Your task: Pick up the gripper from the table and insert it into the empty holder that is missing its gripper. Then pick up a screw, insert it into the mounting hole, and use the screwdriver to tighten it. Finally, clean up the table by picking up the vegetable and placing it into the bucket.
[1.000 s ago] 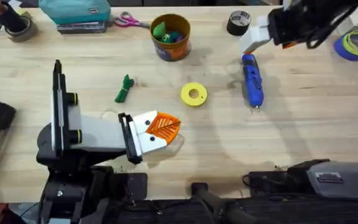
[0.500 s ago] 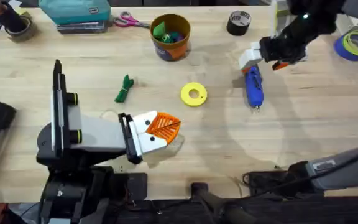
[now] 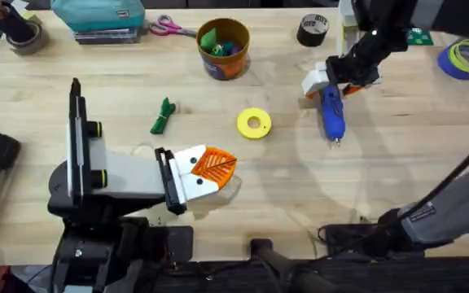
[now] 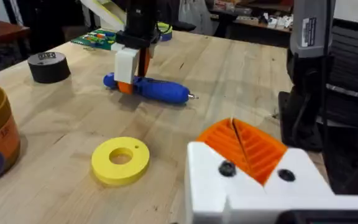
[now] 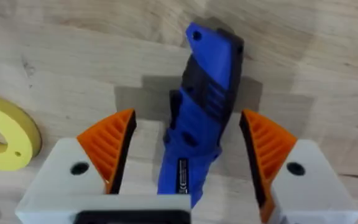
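So the right gripper is sitting in the upper right of the overhead view, right over the back end of the blue screwdriver. From the right wrist camera you can see its two orange ribbed pads spread wide, one on each side of the screwdriver body, with a clear gap on both sides, so it's open and not gripping anything.

The screwdriver itself is a blue pen-shaped thing lying flat on the wooden table, with a darker ridged grip section, a small label on the body, and a thin metal tip pointing toward the bottom of the overhead frame.

The left gripper is low and left of centre in the overhead view, resting near the table surface. Its white mounts with orange ribbed wedges look pressed together with nothing between them.

Other stuff: a flat yellow ring-shaped disc just left of the screwdriver, the small green toy vegetable further left, and the orange bucket at upper centre with green and blue bits inside.
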Action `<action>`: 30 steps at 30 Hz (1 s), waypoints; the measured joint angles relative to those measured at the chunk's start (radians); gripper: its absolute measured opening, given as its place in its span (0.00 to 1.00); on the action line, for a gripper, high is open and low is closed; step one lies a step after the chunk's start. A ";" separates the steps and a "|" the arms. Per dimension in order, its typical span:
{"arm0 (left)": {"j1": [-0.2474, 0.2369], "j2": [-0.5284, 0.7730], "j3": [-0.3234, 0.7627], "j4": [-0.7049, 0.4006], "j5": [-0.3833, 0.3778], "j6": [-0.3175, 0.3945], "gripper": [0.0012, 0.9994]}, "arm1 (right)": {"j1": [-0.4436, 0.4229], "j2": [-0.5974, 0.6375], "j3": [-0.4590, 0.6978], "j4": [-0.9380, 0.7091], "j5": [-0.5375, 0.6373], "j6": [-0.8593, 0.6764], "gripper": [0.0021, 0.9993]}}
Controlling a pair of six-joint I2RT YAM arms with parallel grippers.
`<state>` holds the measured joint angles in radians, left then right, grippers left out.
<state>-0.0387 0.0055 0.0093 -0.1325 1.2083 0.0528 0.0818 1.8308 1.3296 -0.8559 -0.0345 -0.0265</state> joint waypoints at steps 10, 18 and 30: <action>0.000 0.000 0.000 0.000 0.000 0.000 0.01 | 0.000 0.061 0.000 0.026 0.028 0.017 0.99; 0.000 0.000 0.000 0.000 0.000 0.000 0.01 | 0.000 0.061 0.000 0.047 0.067 0.047 0.97; 0.000 0.000 0.000 0.000 0.000 0.000 0.01 | 0.000 0.073 0.000 0.062 0.076 0.057 0.90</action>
<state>-0.0387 0.0055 0.0093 -0.1324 1.2083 0.0528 0.0822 1.9038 1.3296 -0.7944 0.0415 0.0308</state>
